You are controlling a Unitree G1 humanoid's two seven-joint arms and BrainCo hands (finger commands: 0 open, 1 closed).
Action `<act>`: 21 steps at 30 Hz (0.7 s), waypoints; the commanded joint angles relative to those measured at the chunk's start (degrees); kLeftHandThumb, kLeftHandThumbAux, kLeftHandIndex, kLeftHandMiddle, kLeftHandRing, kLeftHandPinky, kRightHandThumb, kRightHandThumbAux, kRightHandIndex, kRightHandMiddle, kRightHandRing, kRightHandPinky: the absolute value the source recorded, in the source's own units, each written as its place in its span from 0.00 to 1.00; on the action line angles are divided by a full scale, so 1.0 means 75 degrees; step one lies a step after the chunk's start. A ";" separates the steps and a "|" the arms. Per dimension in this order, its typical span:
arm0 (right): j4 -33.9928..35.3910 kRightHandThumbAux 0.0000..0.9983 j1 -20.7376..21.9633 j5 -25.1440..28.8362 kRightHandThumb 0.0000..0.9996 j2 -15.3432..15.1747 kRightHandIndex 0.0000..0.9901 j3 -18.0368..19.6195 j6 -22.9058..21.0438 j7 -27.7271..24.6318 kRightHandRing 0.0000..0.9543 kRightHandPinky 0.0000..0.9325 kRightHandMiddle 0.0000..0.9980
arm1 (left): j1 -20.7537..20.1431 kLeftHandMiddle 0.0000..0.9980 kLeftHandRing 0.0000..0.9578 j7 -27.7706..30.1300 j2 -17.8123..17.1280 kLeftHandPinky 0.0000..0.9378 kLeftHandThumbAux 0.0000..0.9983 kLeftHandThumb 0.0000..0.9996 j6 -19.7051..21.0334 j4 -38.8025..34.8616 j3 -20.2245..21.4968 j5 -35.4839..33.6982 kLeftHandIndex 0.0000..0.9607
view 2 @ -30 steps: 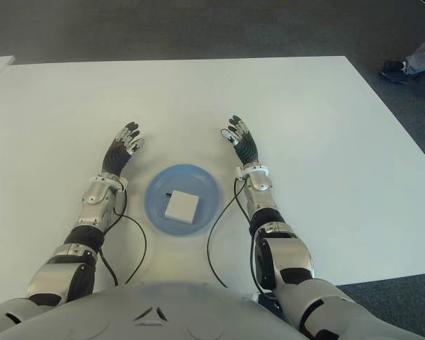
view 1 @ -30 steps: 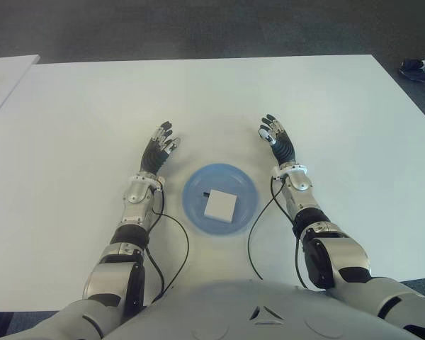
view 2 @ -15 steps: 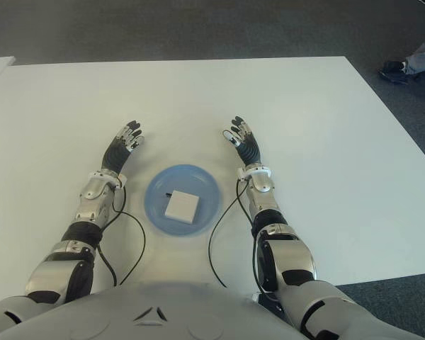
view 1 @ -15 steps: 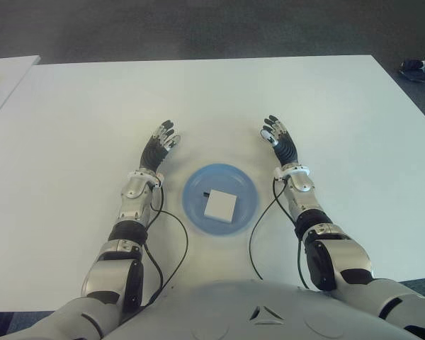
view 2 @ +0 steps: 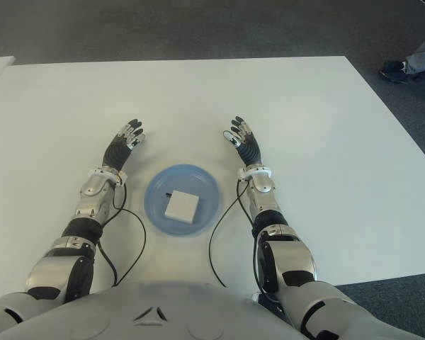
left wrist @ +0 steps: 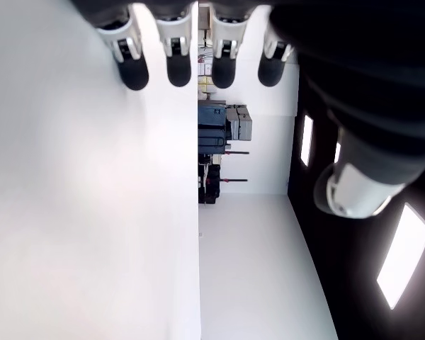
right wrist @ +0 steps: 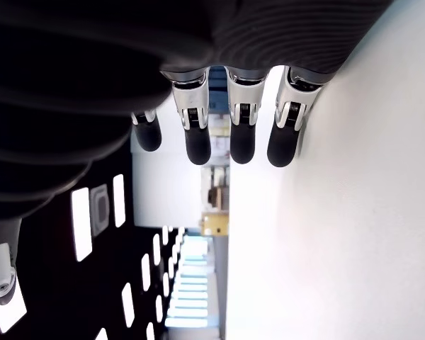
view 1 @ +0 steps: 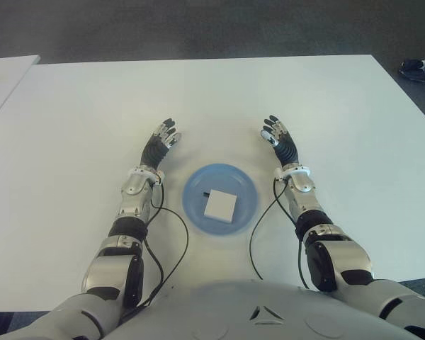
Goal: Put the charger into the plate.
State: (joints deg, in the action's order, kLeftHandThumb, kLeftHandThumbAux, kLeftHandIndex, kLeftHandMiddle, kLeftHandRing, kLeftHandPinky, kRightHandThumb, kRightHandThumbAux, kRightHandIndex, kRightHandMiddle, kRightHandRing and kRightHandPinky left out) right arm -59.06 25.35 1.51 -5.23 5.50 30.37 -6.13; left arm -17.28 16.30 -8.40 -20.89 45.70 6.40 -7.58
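I am looking at the plate (view 1: 220, 200) first, since everything else sits around it: a shallow blue dish close in front of the robot's body on the white table (view 1: 212, 99). The charger (view 1: 219, 205) is lying flat inside it, a white square block near the middle, with what looks like a short dark stub at the corner pointing away from me. I am judging the task as done, because the charger is sitting wholly within the rim and nothing is touching it.

Just beside the plate on the left, the left hand (view 1: 158, 147) is reaching slightly past it, fingers spread and straight, holding nothing. On the right of the plate, the right hand (view 1: 280, 142) is mirroring it, fingers also extended and empty. I am reading this as both hands being kept clear of the plate so they do not knock the dish. Both wrist views are confirming straight fingertips over bare table.

Thin dark cables (view 1: 171, 234) are looping from each forearm, flanking the plate.

I am finding no brand, label or readable writing on the charger, plate or hands.
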 commanded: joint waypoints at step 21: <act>0.0211 0.50 -0.0890 -0.0022 0.00 -0.0186 0.02 0.0007 -0.0697 -0.0032 0.10 0.04 0.12 | 0.0086 0.04 0.04 -0.0064 0.0271 0.07 0.60 0.11 0.0215 0.0212 -0.0177 0.0119 0.00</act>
State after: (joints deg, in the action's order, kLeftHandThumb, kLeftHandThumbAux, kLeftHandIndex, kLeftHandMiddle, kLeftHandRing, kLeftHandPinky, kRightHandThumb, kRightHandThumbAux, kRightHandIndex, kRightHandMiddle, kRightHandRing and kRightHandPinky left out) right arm -56.09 23.20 1.52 -6.26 5.50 30.01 -6.63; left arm -18.61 16.37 -7.22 -20.96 46.91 5.80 -7.70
